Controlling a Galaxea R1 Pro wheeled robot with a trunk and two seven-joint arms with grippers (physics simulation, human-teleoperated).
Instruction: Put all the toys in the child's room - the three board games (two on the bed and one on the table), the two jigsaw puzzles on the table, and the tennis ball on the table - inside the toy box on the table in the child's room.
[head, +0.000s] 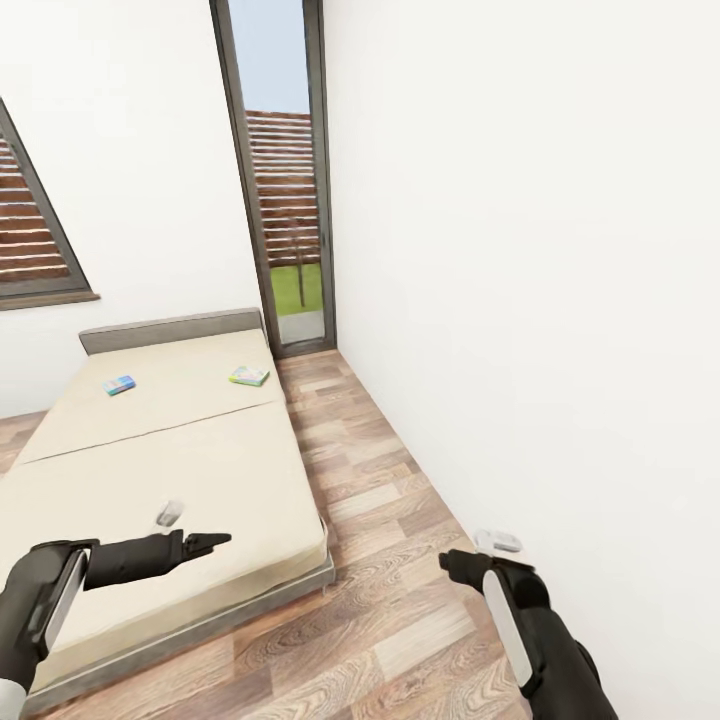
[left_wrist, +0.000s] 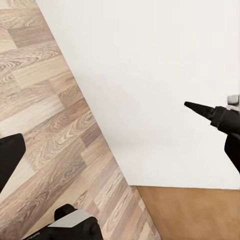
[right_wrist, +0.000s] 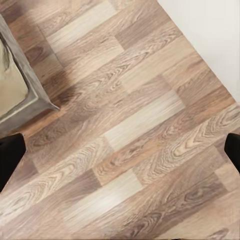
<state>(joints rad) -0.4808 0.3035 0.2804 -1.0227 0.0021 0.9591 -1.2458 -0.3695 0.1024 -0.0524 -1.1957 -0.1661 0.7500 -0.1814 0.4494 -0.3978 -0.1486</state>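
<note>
Two board games lie on the beige bed (head: 200, 460) near its grey headboard: a blue one (head: 119, 385) to the left and a green-yellow one (head: 249, 376) towards the window side. My left gripper (head: 205, 543) hovers over the foot end of the mattress, far short of both games. My right gripper (head: 455, 565) hangs over the wood floor between the bed and the white wall. Each wrist view shows its fingers (left_wrist: 9, 160) (right_wrist: 10, 160) spread at the picture's edges with nothing between them. The table, toy box, jigsaw puzzles and tennis ball are out of view.
A tall narrow window (head: 285, 180) stands behind the bed's head corner. A strip of plank floor (head: 370, 480) runs between the bed and the white right wall (head: 550, 300). The bed's grey frame corner (right_wrist: 30, 95) lies close to my right arm.
</note>
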